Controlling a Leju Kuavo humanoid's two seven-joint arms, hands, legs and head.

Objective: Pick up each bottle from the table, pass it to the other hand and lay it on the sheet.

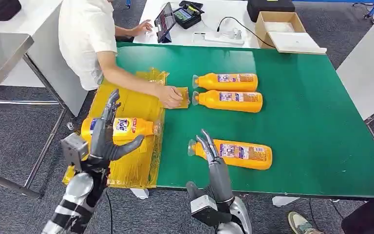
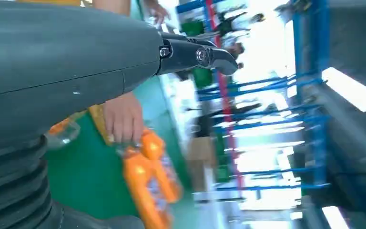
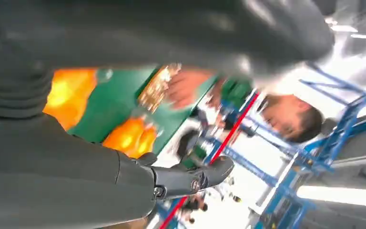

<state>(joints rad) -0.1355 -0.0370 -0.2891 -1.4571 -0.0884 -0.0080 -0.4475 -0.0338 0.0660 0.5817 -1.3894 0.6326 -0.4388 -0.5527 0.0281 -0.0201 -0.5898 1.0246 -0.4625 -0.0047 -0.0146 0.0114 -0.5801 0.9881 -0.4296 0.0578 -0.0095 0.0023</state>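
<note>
We saw the left hand (image 1: 108, 141) spread over a Tide bottle (image 1: 119, 127) lying on the yellow sheet (image 1: 131, 165) at the desk's (image 1: 311, 122) left edge; it wasn't gripping the bottle. The right hand (image 1: 209, 146) was spread, fingers at the neck end of the near bottle (image 1: 238, 154), holding nothing. Two far bottles (image 1: 229, 91) lay side by side mid-desk. A person's hand (image 1: 170, 95) pressed the sheet's far corner just beside them. A cardboard box (image 1: 282, 30) and a tablet (image 1: 165, 20) sat on the white table beyond.
</note>
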